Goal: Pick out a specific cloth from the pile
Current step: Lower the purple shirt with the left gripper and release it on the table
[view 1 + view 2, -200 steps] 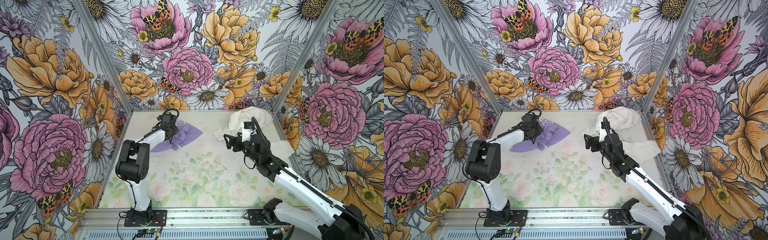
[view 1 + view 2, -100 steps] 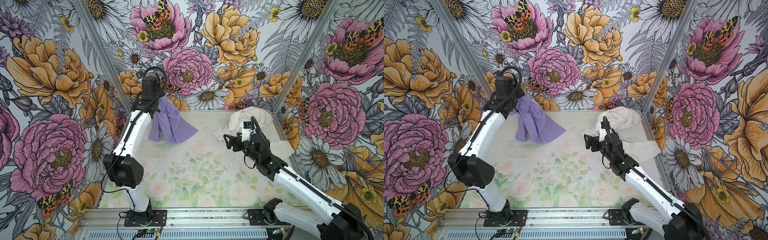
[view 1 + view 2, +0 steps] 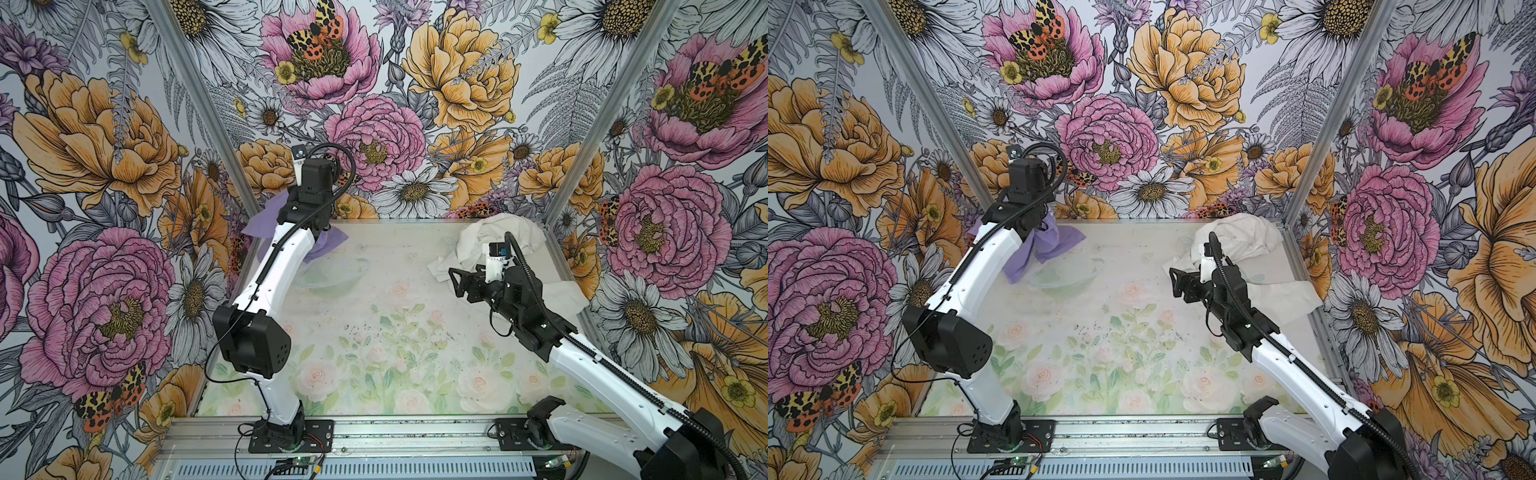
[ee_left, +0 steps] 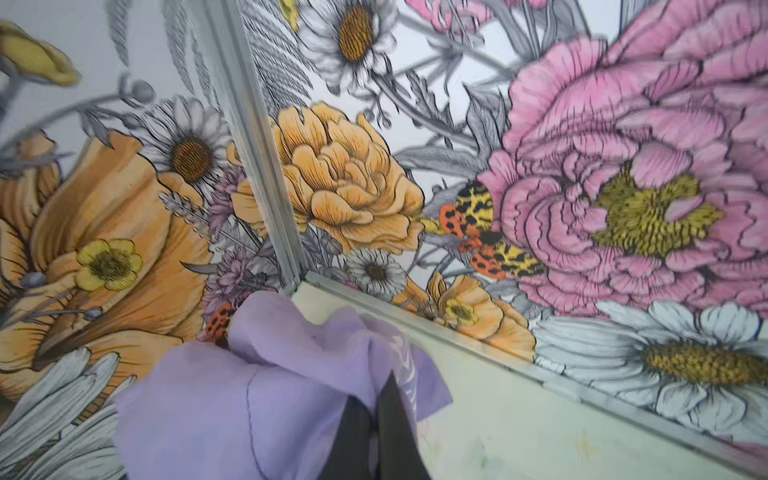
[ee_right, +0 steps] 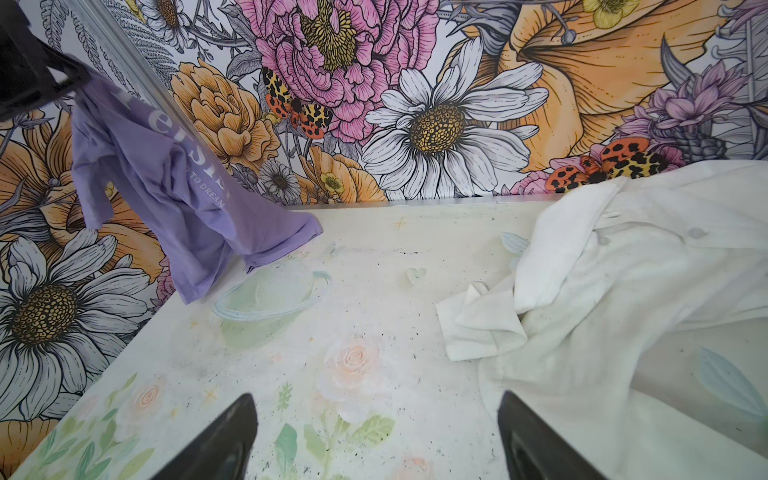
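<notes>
Left wrist view is showing the left hand (image 4: pixel 376 432) with its two dark fingers (image 4: pixel 395 428) pressed together, pinching a bunched fold of the one lavender cloth (image 4: pixel 249 395). This single purple garment is hanging from that hand near the far left corner of the enclosure. In both top views it is draping down behind the left arm (image 3: pixel 286 257), partly hidden by it. In the right wrist view the cloth (image 5: pixel 174 195) is showing white printed lettering, and its lowest folds are hanging just above or touching the table (image 5: pixel 374 291); I cannot tell which.

One right hand (image 3: pixel 459 282) is hovering over the table with its two fingers (image 5: pixel 216 449) spread wide apart, holding nothing. It is pointing toward the middle of the table, well apart from the purple cloth.

Just beside and behind the right hand, the one white pile (image 3: pixel 498 237) is lying against the far right corner. In the right wrist view the pile (image 5: pixel 623 270) is showing many folds, small buttons along one edge, and a smaller folded white piece (image 5: pixel 478 332) sticking out toward the middle. How many separate white pieces are making up the heap cannot be counted. More white fabric (image 3: pixel 1287 295) is spreading along the right edge of the table, under the right arm (image 3: pixel 1287 353).

Floral wallpaper (image 3: pixel 374 124) is covering the three walls around the table.
</notes>
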Action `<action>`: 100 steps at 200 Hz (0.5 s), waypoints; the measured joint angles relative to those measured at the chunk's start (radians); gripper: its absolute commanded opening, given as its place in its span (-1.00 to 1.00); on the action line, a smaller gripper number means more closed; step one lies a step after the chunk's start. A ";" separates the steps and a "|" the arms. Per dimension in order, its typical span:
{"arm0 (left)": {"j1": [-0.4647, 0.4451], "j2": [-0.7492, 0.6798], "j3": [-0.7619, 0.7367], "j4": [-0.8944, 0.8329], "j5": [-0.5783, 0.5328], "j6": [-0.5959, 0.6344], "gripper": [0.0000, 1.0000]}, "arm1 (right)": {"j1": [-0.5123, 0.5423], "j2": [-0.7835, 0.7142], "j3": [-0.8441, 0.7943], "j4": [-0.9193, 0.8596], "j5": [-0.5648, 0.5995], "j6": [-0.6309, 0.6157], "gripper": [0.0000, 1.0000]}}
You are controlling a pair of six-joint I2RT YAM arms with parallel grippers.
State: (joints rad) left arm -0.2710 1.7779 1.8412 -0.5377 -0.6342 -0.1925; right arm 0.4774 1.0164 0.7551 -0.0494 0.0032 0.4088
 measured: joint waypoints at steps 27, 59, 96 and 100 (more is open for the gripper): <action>-0.050 0.032 -0.157 0.010 0.082 -0.074 -1.00 | -0.009 -0.014 -0.016 -0.008 0.000 -0.006 0.82; -0.110 0.120 -0.274 0.055 0.163 -0.143 -1.00 | -0.021 -0.023 -0.048 -0.030 0.000 -0.007 0.82; -0.144 0.203 -0.331 0.086 0.261 -0.214 -1.00 | -0.032 -0.023 -0.063 -0.050 0.000 -0.007 0.82; -0.145 0.209 -0.331 0.088 0.267 -0.220 -1.00 | -0.032 -0.023 -0.063 -0.051 0.000 -0.007 0.82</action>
State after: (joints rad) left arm -0.4160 1.9873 1.5105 -0.4500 -0.3676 -0.4129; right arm 0.4454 0.9939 0.6918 -0.1001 0.0032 0.4015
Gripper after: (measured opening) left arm 0.054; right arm 0.910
